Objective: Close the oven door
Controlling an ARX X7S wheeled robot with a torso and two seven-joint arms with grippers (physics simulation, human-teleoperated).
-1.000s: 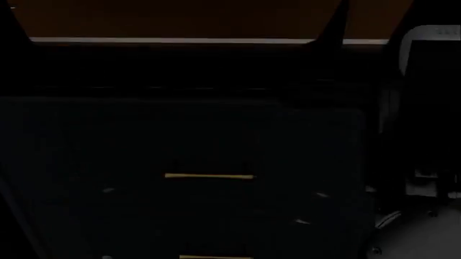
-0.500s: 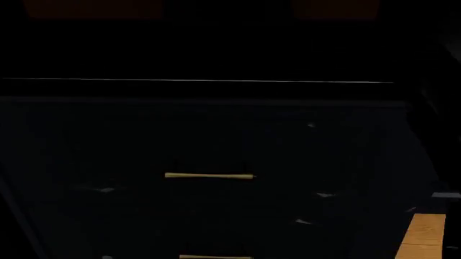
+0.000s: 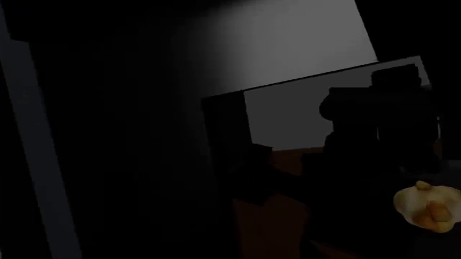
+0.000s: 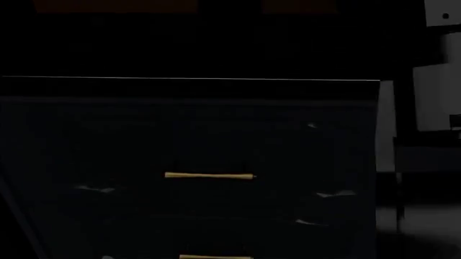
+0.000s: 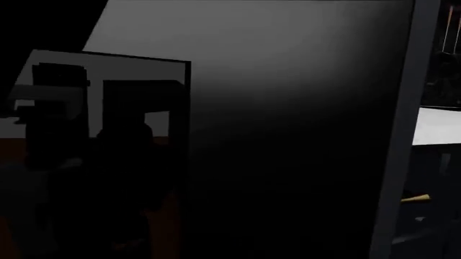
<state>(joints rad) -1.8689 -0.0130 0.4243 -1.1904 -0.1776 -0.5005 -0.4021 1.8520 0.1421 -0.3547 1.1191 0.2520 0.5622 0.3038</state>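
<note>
The oven door (image 4: pixel 187 89) crosses the top of the head view, a wide glossy black flat panel, long axis running left to right, its thin bright edge lowermost. Below it a brass handle (image 4: pixel 209 176) lies parallel. Neither gripper shows clearly; their openness cannot be told.

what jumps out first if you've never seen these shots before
Mostly darkness. In the head view, a short brass handle glows at the middle of a black front, with a thin bright line running across above it. In the left wrist view, a pale yellowish lump stands out near a dark silhouette, though what it is cannot be told.
</note>
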